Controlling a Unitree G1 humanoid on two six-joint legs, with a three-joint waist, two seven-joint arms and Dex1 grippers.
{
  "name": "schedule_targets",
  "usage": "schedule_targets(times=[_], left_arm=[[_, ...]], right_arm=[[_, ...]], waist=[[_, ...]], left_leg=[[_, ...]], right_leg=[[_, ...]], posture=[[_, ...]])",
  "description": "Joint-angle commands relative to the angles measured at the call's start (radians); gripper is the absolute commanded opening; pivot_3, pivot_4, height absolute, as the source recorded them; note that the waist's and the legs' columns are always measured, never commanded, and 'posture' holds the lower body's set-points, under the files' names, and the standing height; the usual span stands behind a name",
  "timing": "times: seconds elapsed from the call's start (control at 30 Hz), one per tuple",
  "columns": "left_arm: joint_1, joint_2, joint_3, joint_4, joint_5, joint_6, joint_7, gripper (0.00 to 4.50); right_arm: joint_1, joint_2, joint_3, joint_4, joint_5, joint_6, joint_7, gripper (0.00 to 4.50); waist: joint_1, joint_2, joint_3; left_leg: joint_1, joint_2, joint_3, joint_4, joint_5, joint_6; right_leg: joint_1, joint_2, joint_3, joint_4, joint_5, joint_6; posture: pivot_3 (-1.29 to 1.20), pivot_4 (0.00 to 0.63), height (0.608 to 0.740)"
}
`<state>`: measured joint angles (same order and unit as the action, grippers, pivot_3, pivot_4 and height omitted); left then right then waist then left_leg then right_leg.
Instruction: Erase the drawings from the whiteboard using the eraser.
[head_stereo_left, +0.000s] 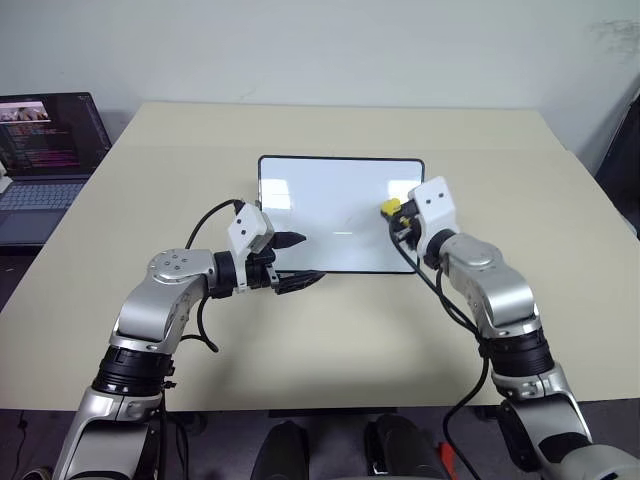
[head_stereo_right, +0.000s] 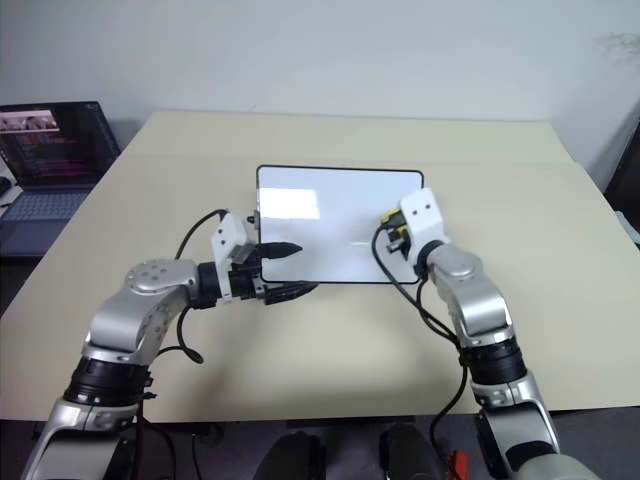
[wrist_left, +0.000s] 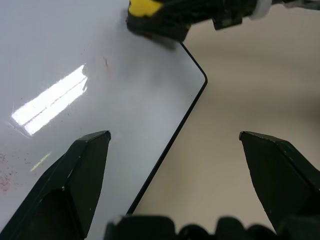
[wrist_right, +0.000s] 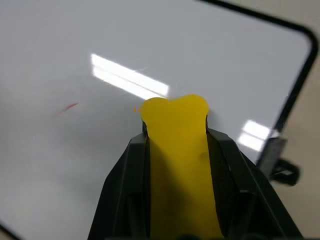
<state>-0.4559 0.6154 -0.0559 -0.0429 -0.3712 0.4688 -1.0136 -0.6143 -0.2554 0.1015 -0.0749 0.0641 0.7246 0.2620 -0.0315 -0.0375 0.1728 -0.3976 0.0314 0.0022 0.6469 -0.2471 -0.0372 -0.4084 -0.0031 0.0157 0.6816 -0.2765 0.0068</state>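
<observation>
The whiteboard (head_stereo_left: 330, 195) lies flat in the middle of the table. My right gripper (head_stereo_left: 397, 216) is shut on the yellow eraser (head_stereo_left: 390, 207), which is over the board's right part, with its tip (wrist_right: 175, 107) at the glossy surface. Of the drawings, a short red stroke (wrist_right: 66, 108) and faint red smears (wrist_left: 5, 181) show on the board. My left gripper (head_stereo_left: 298, 261) is open at the board's near edge towards the left. One finger (wrist_left: 85, 165) is over the board and the other finger (wrist_left: 280, 170) is over the table.
A laptop (head_stereo_left: 50, 150) with a lit screen stands off the table's left side. The beige table (head_stereo_left: 500, 120) extends all round the board. Black cables (head_stereo_left: 440, 290) hang from both wrists.
</observation>
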Motion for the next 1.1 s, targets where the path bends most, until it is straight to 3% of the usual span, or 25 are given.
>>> schedule_targets(times=[0.03, 0.2, 0.4, 0.67, 0.93, 1.1], left_arm=[[-0.011, 0.006, 0.003, -0.029, 0.000, -0.011, -0.003, 4.50], [-0.006, 0.007, 0.002, -0.031, 0.000, -0.013, -0.005, 4.50], [-0.007, 0.007, 0.001, -0.032, -0.001, -0.011, -0.004, 4.50], [-0.001, 0.007, 0.000, -0.040, -0.005, -0.006, -0.001, 4.50], [-0.005, 0.002, -0.006, -0.038, -0.007, -0.006, -0.003, 4.50], [-0.006, 0.001, -0.009, -0.038, -0.009, -0.006, -0.002, 4.50]], right_arm=[[0.012, -0.011, 0.041, 0.009, -0.001, 0.019, 0.047, 1.20], [0.048, -0.013, 0.097, -0.018, -0.005, 0.041, 0.097, 1.20], [-0.060, 0.008, 0.038, 0.113, -0.080, -0.121, -0.042, 1.20], [0.038, -0.056, 0.148, 0.030, -0.050, 0.017, 0.159, 1.20], [-0.030, -0.055, 0.031, 0.108, -0.086, -0.064, 0.038, 1.20], [0.012, -0.097, 0.074, 0.082, -0.061, -0.003, 0.134, 1.20]], waist=[[-0.001, 0.000, 0.000], [-0.003, 0.000, 0.000], [-0.002, 0.000, 0.000], [-0.002, -0.001, -0.001], [-0.001, -0.001, -0.001], [0.002, -0.001, -0.001]], left_leg=[[0.000, 0.000, 0.000, 0.000, 0.000, 0.000], [0.001, 0.000, 0.000, 0.000, 0.000, 0.000], [0.003, 0.000, 0.001, 0.001, 0.002, 0.002], [0.003, 0.000, 0.000, 0.000, 0.002, 0.002], [0.005, 0.000, 0.001, 0.000, 0.004, 0.005], [0.004, 0.000, 0.001, 0.000, 0.004, 0.006]], right_leg=[[0.000, 0.000, 0.000, 0.000, 0.000, 0.000], [0.000, 0.000, 0.001, 0.000, 0.000, 0.000], [0.002, 0.000, 0.001, 0.001, 0.001, 0.001], [0.002, 0.000, 0.001, 0.000, 0.001, -0.001], [0.004, 0.000, 0.001, 0.001, 0.001, 0.002], [0.004, 0.000, 0.001, -0.001, 0.002, 0.001]], posture=[[0.00, 0.150, 0.740], [0.00, 0.150, 0.740], [0.00, 0.150, 0.740], [0.00, 0.150, 0.740], [0.00, 0.150, 0.740], [0.00, 0.150, 0.740]])
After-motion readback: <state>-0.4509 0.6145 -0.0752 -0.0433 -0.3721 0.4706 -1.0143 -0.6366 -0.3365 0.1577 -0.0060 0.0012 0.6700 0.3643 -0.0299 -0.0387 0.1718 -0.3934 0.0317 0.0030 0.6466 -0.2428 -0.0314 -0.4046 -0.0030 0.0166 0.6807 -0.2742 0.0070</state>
